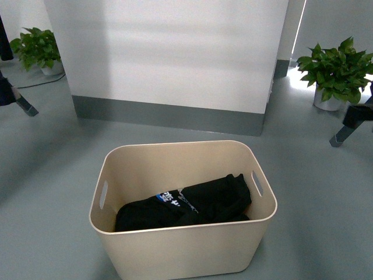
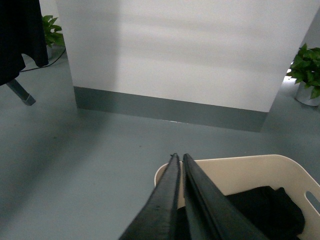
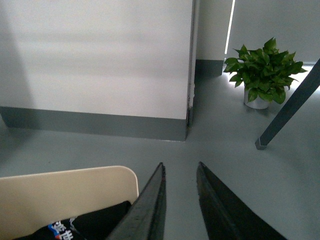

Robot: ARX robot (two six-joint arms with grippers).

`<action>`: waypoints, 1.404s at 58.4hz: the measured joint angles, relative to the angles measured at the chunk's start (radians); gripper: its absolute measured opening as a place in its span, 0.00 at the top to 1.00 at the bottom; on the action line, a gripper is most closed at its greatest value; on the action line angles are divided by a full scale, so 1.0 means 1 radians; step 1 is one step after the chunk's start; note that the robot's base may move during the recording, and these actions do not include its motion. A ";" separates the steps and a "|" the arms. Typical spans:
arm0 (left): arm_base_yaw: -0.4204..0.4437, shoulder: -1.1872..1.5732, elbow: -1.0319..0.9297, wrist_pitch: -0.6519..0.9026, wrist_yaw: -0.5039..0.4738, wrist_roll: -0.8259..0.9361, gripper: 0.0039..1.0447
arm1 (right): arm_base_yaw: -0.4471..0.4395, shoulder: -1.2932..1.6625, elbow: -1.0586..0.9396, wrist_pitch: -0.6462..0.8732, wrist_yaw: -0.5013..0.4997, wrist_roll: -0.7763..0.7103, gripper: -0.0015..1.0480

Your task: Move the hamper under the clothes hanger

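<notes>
The beige hamper (image 1: 175, 251) stands on the grey floor close in front of me, with a black garment (image 1: 186, 204) lying in it. Slanted dark grey legs of the clothes hanger show at the far left (image 1: 24, 105) and far right (image 1: 344, 133). A dark cloth hangs over the left leg (image 2: 20, 92). My left gripper (image 2: 179, 156) is shut, its tips above the hamper's left rim (image 2: 161, 172). My right gripper (image 3: 181, 166) is open, held above the floor just beyond the hamper's right corner (image 3: 131, 179). Parts of both arms show at the edges of the front view.
A white wall block with a grey baseboard (image 1: 169, 114) stands behind the hamper. Potted plants sit at the back left (image 1: 38, 49) and back right (image 1: 332, 73). Grey floor (image 1: 46, 175) surrounds the hamper on both sides.
</notes>
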 joint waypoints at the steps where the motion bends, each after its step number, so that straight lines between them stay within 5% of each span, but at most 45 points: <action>1: 0.002 -0.023 -0.021 0.001 0.005 0.000 0.98 | -0.004 -0.016 -0.018 0.000 -0.008 0.000 0.83; 6: 0.014 -0.095 -0.087 0.001 0.013 0.000 0.97 | -0.026 -0.102 -0.096 -0.001 -0.037 -0.004 0.99; 15: 0.066 -0.139 -0.183 0.043 0.070 0.002 0.97 | -0.057 -0.218 -0.185 -0.027 -0.062 -0.004 0.98; 39: 0.077 -0.499 -0.322 -0.174 0.074 0.004 0.97 | -0.168 -0.583 -0.351 -0.230 -0.168 -0.004 0.98; 82: 0.077 -1.051 -0.359 -0.658 0.074 0.004 0.97 | -0.169 -1.159 -0.413 -0.723 -0.172 -0.004 0.98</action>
